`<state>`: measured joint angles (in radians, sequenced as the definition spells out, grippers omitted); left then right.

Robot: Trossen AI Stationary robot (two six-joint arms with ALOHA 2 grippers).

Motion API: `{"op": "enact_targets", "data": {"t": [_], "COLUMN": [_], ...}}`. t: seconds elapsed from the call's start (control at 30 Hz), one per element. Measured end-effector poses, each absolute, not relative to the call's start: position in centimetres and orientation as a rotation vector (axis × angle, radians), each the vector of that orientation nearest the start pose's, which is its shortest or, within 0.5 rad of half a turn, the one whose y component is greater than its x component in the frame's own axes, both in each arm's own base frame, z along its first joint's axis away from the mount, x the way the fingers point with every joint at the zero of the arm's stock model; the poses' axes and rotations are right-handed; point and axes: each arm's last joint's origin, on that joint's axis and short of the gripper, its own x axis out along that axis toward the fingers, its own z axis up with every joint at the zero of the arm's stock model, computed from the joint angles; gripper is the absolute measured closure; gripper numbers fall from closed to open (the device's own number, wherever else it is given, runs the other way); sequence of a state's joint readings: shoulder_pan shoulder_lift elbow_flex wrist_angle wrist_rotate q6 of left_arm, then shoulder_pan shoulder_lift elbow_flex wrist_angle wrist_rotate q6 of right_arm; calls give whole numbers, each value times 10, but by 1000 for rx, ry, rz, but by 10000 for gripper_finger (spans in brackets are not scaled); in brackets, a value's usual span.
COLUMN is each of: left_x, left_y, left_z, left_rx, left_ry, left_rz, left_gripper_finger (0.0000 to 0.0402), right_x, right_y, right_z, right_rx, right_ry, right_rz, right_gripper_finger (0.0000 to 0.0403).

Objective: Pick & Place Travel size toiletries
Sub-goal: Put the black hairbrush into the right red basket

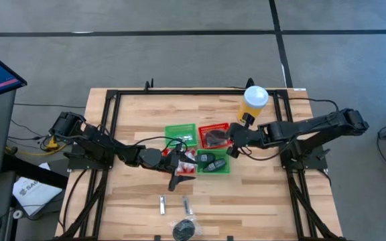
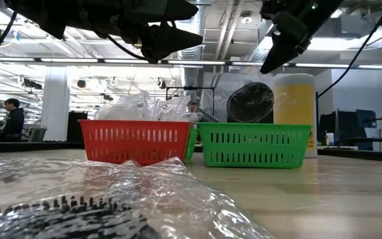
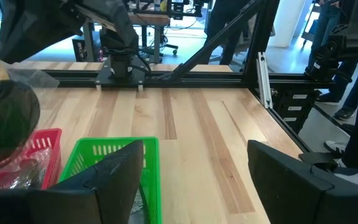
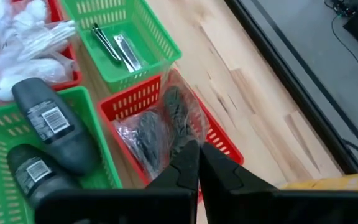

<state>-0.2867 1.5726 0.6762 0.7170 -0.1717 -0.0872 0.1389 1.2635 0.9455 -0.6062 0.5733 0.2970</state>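
While the left gripper [image 1: 175,179] hangs empty with fingers [image 3: 104,186] apart beside the four baskets [image 1: 179,126] and the right gripper [image 1: 232,148] sits pinched shut over a red basket [image 1: 214,126], a release seems due, calling for the right gripper to lower the bagged black item it holds into that basket.

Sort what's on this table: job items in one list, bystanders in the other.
Job:
- tubes loose on the table
- wrapped disc loose near them
- packets, discs and bottles, already in baskets

Bystanders:
- yellow cup
- baskets, which are only holders
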Motion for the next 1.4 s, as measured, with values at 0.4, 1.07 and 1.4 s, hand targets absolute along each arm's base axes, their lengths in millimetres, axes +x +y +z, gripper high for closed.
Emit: {"op": "enact_targets", "data": {"t": [0.4,1.07,1.4], "left_x": [306,312,312], "left_y": [-72,-36,-37], "left_z": [198,201,201], "left_rx": [-24,-34,-42], "left_ry": [167,158,158], "left_rz": [-56,62,58], "left_gripper_finger": [124,124,124], "right_x": [247,252,260], "right_y": [7,-26,-24], "right_z": [265,247,240], "right_rx": [-129,-209,-163], "right_ry": [808,934,943], "right_rz": [-526,-532,-439], "right_gripper_finger": [403,403,403]}}
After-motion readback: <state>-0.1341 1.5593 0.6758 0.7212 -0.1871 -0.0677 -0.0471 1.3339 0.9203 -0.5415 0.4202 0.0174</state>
